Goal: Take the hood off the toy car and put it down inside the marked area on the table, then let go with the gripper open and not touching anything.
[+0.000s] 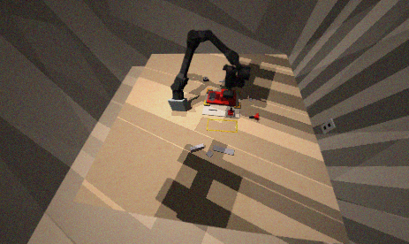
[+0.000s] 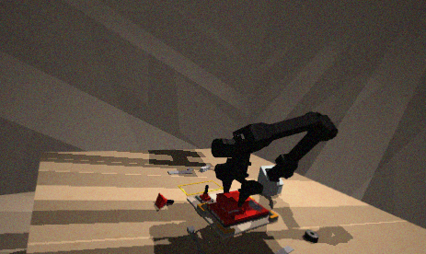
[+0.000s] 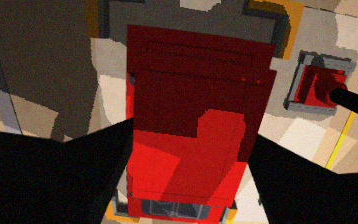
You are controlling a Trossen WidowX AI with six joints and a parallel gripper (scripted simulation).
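Claw (image 3: 187,165) pinches the red hood (image 3: 195,110) across its width, fingers on both side edges, so it can lift straight off the toy car (image 2: 237,212). Yellow marked area (image 1: 222,125) sits just near of the car on the table (image 1: 270,177), so the carry looks short.

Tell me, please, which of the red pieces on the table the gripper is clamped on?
The gripper is shut on the large flat red hood atop the toy car. The small red block with the black peg and the loose red piece lie apart, untouched.

We count one black robot arm (image 1: 195,49), one red toy car (image 2: 237,209), one yellow marked area (image 1: 222,125), three small grey flat pieces (image 1: 213,150), one loose red piece (image 2: 161,201) and one black ring (image 2: 311,236).
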